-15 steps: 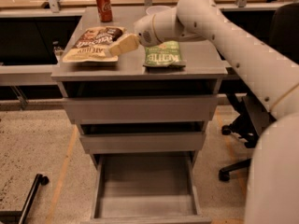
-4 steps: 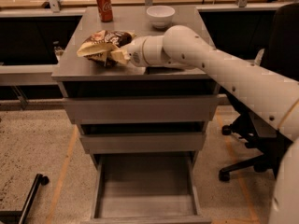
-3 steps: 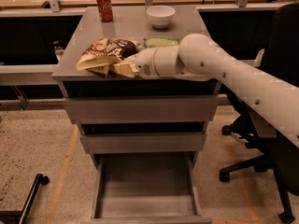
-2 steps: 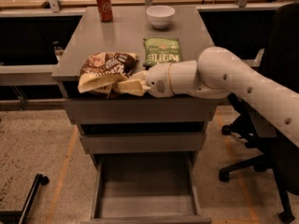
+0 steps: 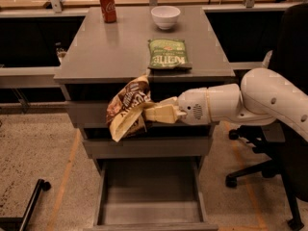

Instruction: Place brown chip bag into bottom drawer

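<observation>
The pincer (image 5: 153, 113) is clenched on the brown bag (image 5: 126, 109), holding it by its right edge in the air at the front of the bench (image 5: 106, 49); the bag hangs tilted above the bottom drawer (image 5: 149, 214), which stands pulled out; a green bag (image 5: 167, 54), bowl (image 5: 165, 17) and can (image 5: 108, 6) rest on the bench.

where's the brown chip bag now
Left of centre, the brown chip bag hangs in the pincer before the upper drawer fronts, above the open bottom drawer.
</observation>
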Robot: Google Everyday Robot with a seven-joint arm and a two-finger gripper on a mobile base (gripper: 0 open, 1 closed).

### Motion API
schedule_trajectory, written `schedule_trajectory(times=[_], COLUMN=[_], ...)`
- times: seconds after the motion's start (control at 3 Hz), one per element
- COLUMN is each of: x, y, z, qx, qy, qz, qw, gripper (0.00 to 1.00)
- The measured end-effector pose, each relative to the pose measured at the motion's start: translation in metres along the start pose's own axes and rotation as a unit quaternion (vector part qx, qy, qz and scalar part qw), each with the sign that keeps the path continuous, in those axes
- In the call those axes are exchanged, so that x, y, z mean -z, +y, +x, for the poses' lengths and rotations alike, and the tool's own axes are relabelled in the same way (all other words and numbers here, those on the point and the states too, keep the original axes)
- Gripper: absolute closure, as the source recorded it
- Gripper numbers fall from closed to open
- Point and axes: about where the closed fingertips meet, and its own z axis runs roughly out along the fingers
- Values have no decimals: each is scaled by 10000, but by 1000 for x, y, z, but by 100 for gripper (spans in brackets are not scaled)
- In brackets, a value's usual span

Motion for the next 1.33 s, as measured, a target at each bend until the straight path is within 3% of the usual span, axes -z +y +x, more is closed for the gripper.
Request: schedule_trajectory(times=[0.33, 0.67, 1.0, 1.33], x=[-10, -31, -48, -67], y=[-6, -22, -36, -58], z=[2, 39, 99, 184], qx=[-35, -434, -1105, -1902], qy=[29, 183, 274, 563], qz=[-165, -334, -353, -216], qw=[9999, 9983, 9929, 9799], gripper=[100, 100, 100, 100])
